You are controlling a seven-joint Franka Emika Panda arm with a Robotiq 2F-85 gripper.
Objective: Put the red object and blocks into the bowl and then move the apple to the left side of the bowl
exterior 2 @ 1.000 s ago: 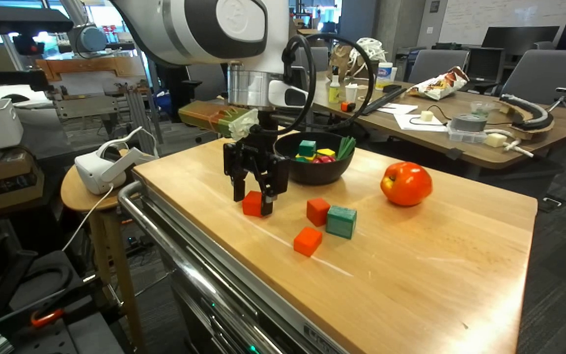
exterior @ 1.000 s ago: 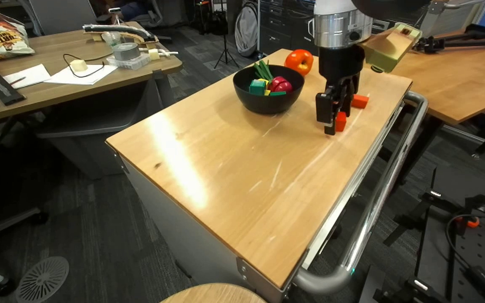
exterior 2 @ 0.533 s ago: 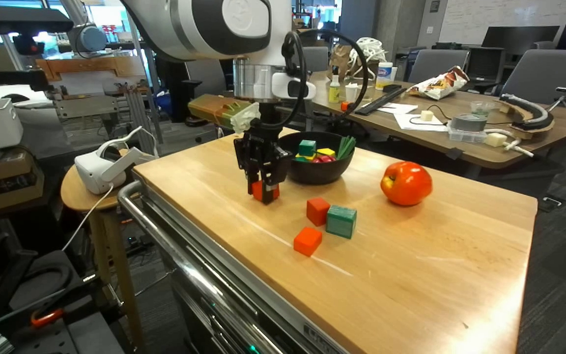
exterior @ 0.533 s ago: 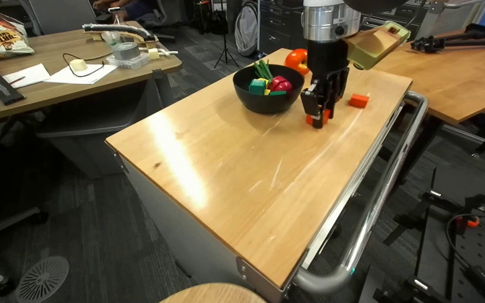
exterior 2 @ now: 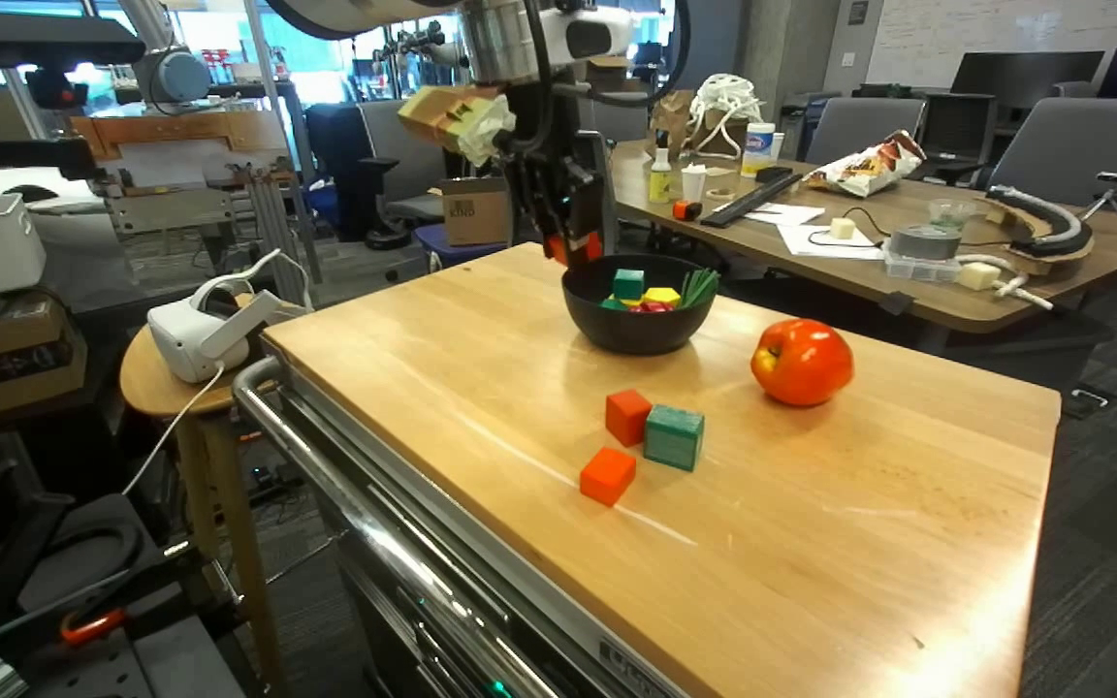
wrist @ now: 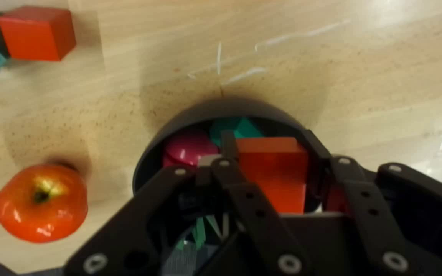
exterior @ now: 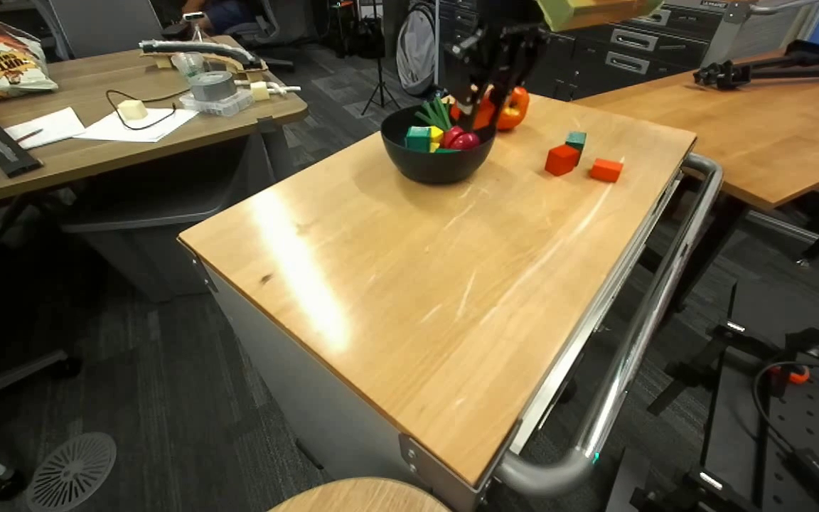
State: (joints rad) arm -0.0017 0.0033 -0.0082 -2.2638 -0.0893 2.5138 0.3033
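In the wrist view, I read the tool as clamped on two opposite faces of a flat-sided red-orange block. Both exterior views placed this block raised off the desk, by the rim of the bowl; whether it touched the rim I could not tell.

Left to right in an exterior view, I logged the parts after the tool as follows. The bowl was round, black and deep-walled. It contained green blocks, a yellow block and the red object, which was glossy and rounded, its thin green leaves angled upward. On the desk stood the front red-orange block, the rear red-orange block and, just beside the latter, a streaked green block. The apple came last: lobed, shiny, red-orange with a yellow patch, to the right of the bowl in this view.

At far left, a white headset rested on a round wooden stool. A tubular metal handle ran along the desk, whose pale, grained wood showed scratches and glare. To the right, a brown table carried a crinkled snack bag; gray chairs and a whiteboard stood beyond.
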